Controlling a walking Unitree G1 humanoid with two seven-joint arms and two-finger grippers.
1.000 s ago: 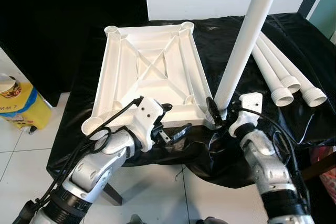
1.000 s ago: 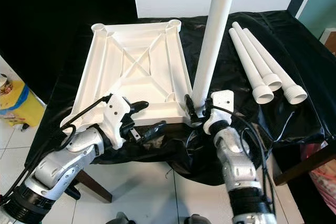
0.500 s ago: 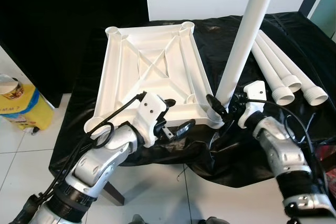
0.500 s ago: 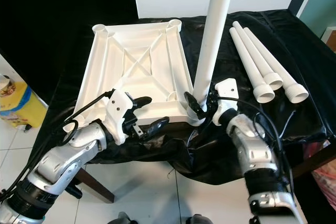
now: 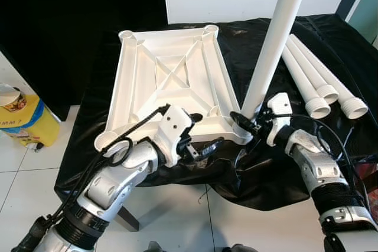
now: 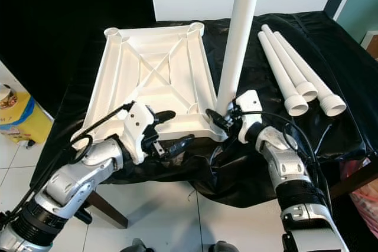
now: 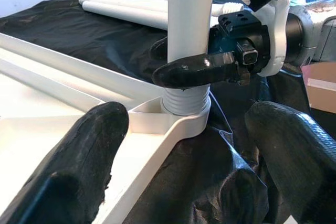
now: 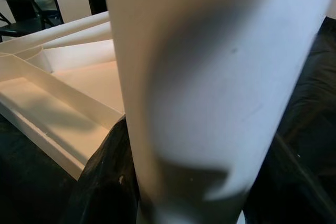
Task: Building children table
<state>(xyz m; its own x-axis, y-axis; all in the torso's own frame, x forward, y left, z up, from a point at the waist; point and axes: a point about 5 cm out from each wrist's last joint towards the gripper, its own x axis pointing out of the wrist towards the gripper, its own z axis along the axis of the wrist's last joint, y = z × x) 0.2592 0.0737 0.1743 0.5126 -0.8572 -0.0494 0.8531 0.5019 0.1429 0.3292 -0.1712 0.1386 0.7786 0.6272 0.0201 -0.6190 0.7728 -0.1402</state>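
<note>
The white tabletop (image 5: 171,81) lies upside down on the black-draped table. One white leg (image 5: 273,39) stands upright in the near right corner socket (image 7: 184,119). My right gripper (image 5: 245,123) is shut on this leg just above the socket, one black finger (image 7: 194,72) crossing the leg's front. The right wrist view has the leg (image 8: 210,77) very close between the fingers. My left gripper (image 5: 208,129) is open at the tabletop's near edge, just left of that corner, holding nothing. Its fingers (image 7: 79,166) frame the socket without touching it.
Three loose white legs (image 5: 322,81) lie side by side on the black cloth (image 5: 266,175) to the right. A yellow container (image 5: 20,116) stands on the tiled floor at the left. The table's front edge runs just below my grippers.
My left gripper has moved a little right along the near edge, toward the leg's corner. The right forearm has swung outward while its gripper stays on the leg, which stands slightly straighter.
</note>
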